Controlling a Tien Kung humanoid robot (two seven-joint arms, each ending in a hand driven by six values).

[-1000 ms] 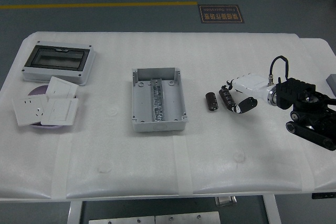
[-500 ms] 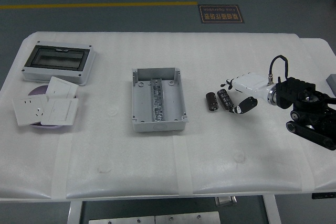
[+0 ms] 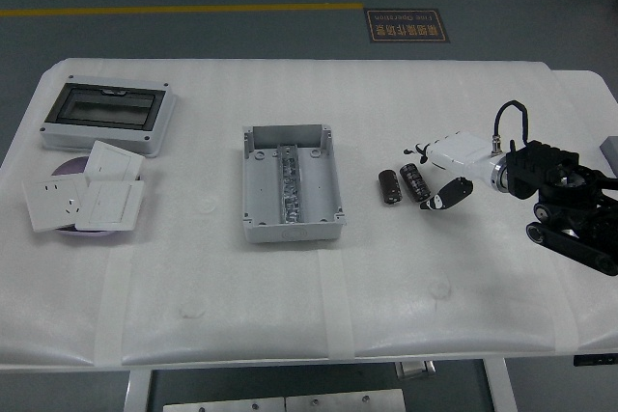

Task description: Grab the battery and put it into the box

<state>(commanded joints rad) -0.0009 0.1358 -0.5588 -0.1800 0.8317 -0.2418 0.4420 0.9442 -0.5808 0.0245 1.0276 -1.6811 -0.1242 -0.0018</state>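
Reaching from the right, hand (image 3: 432,178) has fingers (image 3: 413,182) spread, empty, just beside battery (image 3: 388,186); a nudge could roll it away from box (image 3: 290,184).

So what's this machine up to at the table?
The right robot hand, reaching in from the right side, has its fingers beside a small dark battery lying on the white table. It has not lifted it; the battery rests on the table. The open grey box it is meant to go into sits to the left, apart from the battery. At the far left lie an enclosure with a dark window and some white wall switches, untouched.
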